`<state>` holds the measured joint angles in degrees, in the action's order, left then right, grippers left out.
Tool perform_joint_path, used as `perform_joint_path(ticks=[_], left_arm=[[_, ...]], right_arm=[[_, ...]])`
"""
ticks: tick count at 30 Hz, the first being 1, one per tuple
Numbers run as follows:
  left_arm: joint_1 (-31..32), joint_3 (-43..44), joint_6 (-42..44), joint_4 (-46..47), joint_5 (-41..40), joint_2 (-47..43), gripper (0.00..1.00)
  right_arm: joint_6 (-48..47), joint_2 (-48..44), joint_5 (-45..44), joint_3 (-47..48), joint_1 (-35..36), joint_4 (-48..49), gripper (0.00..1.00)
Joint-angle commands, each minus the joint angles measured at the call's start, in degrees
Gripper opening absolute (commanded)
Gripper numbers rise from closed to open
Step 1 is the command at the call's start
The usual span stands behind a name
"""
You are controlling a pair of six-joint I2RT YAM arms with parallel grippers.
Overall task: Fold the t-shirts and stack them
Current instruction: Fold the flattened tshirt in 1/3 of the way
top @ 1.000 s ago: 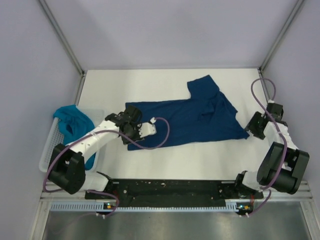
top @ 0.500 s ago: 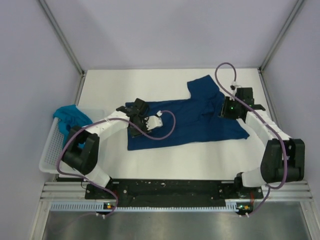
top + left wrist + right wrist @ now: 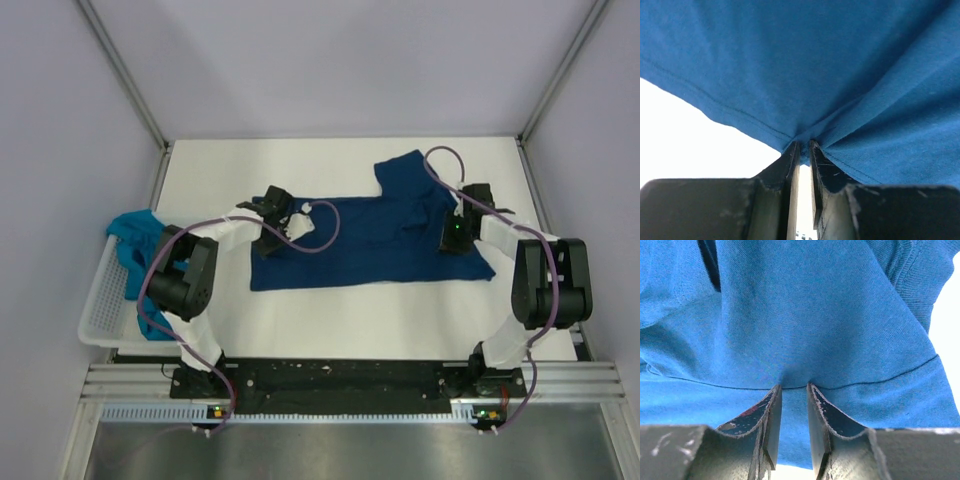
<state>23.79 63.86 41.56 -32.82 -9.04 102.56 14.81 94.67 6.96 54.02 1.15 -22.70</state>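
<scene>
Left pincer (image 3: 801, 144) pinches puckered navy t-shirt (image 3: 375, 240) hem.

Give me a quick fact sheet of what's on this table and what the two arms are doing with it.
Surface: white table
Main item: dark blue t-shirt, spread mostly flat, not yet folded
Second item: teal t-shirt, bunched in the white basket at the table's left side
Left end effector: pinching the dark blue t-shirt's hem at its left edge
Right end effector: partly open at the cloth near the shirt's right end
Stack: none yet
</scene>
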Motion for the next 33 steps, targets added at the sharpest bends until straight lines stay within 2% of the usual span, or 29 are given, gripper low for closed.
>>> perform_joint_path(ticks=[1,5,11,14,21,23,24,28,33], left_arm=[[-3.92,3.99,-4.82,2.31,-4.49,3.42,0.19],[-6.12,6.36,-8.42,0.83,-4.42,4.49,0.26],[-6.39,4.70,-6.94,-3.56,6.74,-4.46,0.38],[-5.86,2.07,-5.00,-4.62,8.77,-9.03,0.39],[-2.52,-6.63,-3.24,-3.40,7.45,-15.28,0.44],[-2.61,-9.17,-3.42,-1.99,7.72,-15.73,0.48],[-2.52,-9.71,-3.59,-1.64,7.89,-15.73,0.57],[-2.00,-10.68,-4.73,-1.29,8.16,-14.41,0.59],[-1.12,-12.43,-3.95,-1.99,8.77,-14.67,0.58]], right_arm=[[-0.39,-0.10,-4.32,-0.85,-0.88,-0.15,0.27],[-2.06,-2.29,-6.60,1.60,-0.88,-2.87,0.29],[-4.44,-4.94,-7.14,9.24,2.89,-5.08,0.36],[-0.58,-2.31,-3.10,14.43,3.69,-4.46,0.41],[3.30,7.44,-2.39,24.63,5.97,-4.37,0.43],[2.69,9.99,-1.95,26.83,7.20,-4.98,0.42],[2.51,11.22,-1.43,27.80,7.64,-5.34,0.41],[4.08,15.88,-2.38,30.62,7.73,-7.44,0.35],[2.78,20.19,-4.76,32.20,7.99,-8.24,0.37]])
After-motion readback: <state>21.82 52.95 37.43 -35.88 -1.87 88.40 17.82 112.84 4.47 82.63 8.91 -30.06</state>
